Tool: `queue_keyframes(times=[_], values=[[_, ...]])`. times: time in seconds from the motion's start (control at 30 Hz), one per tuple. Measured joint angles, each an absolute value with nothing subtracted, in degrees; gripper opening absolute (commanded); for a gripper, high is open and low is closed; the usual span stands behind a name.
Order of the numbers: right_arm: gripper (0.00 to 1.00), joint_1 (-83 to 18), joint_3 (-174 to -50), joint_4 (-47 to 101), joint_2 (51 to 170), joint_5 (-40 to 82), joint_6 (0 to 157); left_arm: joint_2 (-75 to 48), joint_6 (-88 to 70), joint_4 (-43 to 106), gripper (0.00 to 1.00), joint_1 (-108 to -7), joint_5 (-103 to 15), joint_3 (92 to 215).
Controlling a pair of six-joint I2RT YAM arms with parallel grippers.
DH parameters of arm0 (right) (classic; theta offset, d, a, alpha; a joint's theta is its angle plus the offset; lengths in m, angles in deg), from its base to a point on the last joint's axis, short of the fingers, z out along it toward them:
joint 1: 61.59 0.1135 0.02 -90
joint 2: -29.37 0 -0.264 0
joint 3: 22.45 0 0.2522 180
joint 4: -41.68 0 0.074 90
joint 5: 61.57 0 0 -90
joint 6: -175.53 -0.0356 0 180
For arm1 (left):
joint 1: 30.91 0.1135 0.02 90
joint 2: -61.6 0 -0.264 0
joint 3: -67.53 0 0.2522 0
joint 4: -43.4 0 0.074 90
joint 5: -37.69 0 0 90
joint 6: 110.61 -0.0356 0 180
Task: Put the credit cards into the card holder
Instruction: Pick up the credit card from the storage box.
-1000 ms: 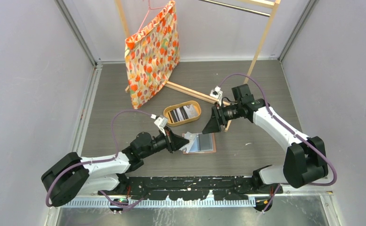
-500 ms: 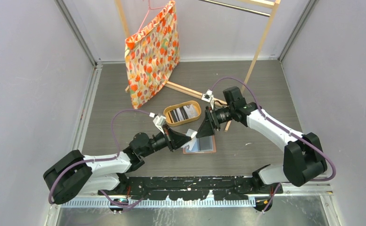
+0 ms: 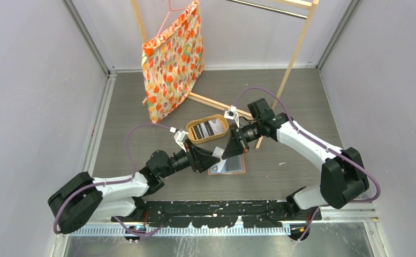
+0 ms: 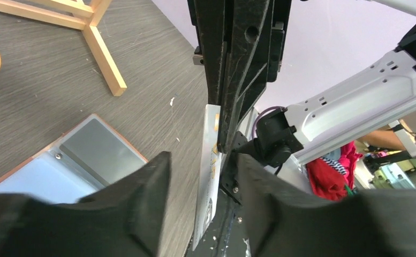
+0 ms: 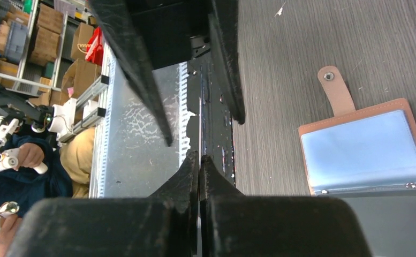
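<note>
From my seat at the controls I saw the two arms meet tip to tip above the table (image 3: 141,101), just over the far edge of the card holder (image 3: 228,165). A white credit card (image 4: 208,176) stood on edge between them. The right gripper (image 5: 199,158) was clenched on that card's upper edge, its two fingers pressed together with the card running edge-on between them in its own wrist view. The left gripper (image 4: 203,160) had its fingers spread, one on each side of the card; I saw a gap on the left side, but I could not tell whether the right finger touched it. The card holder lay open and flat on the grey tabletop below, light-blue pocket and darker pocket facing up, its snap tab (image 5: 336,90) sticking out from one edge. Just beyond it sat the oval wooden tray (image 3: 220,117) with the other credit cards (image 3: 206,129) lying inside, dark and pale ones side by side.
</note>
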State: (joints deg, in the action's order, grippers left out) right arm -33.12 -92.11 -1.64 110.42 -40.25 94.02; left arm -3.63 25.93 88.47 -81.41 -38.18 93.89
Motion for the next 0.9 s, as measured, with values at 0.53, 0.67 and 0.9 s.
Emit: queue_keyframes(times=[0.53, 0.67, 0.9], values=[[0.01, -33.12, -99.74, -27.30, 114.93, -40.03, 120.55, 23.05, 15.00, 52.27, 0.83, -81.13, -33.96, 98.20], [0.01, -33.12, -99.93, -29.40, 114.93, -40.03, 122.85, 16.78, 14.72, 51.62, 0.78, -81.13, -31.25, 99.86], [0.01, -33.01, -100.68, -31.41, 115.78, -40.01, 124.86, 4.15, 16.34, 54.85, 0.51, -81.06, -26.07, 101.72]])
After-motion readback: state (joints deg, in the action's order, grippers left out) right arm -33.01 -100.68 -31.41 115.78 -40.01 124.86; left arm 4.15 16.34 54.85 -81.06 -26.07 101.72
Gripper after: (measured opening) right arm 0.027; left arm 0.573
